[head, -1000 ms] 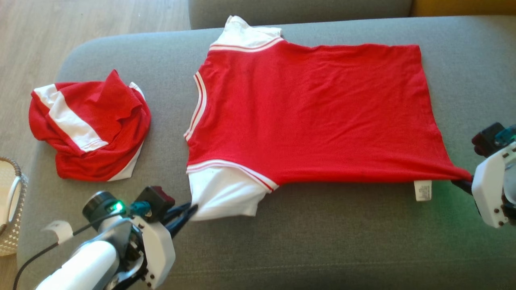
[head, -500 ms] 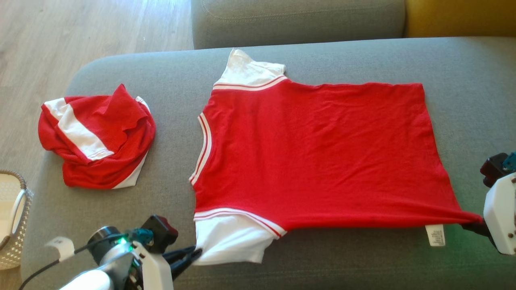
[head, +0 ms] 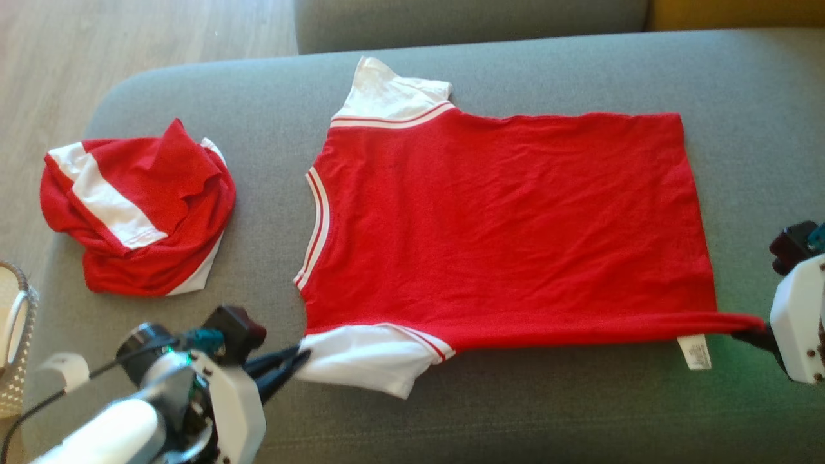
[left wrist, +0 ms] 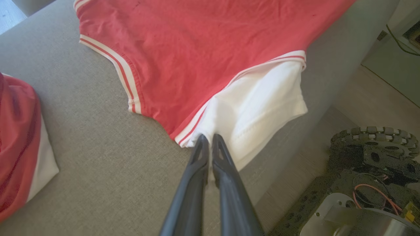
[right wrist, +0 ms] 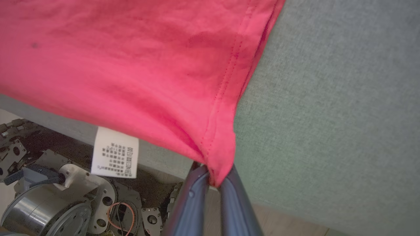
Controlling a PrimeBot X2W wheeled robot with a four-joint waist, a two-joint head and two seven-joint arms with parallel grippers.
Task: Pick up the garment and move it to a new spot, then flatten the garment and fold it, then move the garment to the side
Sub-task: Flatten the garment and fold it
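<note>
Red jersey cloth with white sleeves and striped red-and-white trim, the garment lies spread flat on the grey sofa cushion, neck toward the robot's left and hem toward its right; the left gripper has its jaws closed on the edge of the near white sleeve, fingertips pressed together on the fabric; the right gripper is clamped on the near hem corner, which is drawn out to a point; a white care label hangs from the near side seam just beside that corner, its rows of small dark print too fine to read; a crumpled red-and-white shirt sits on the cushion's left end, apart from the spread one; a woven basket shows at the left edge beside the cushion.
</note>
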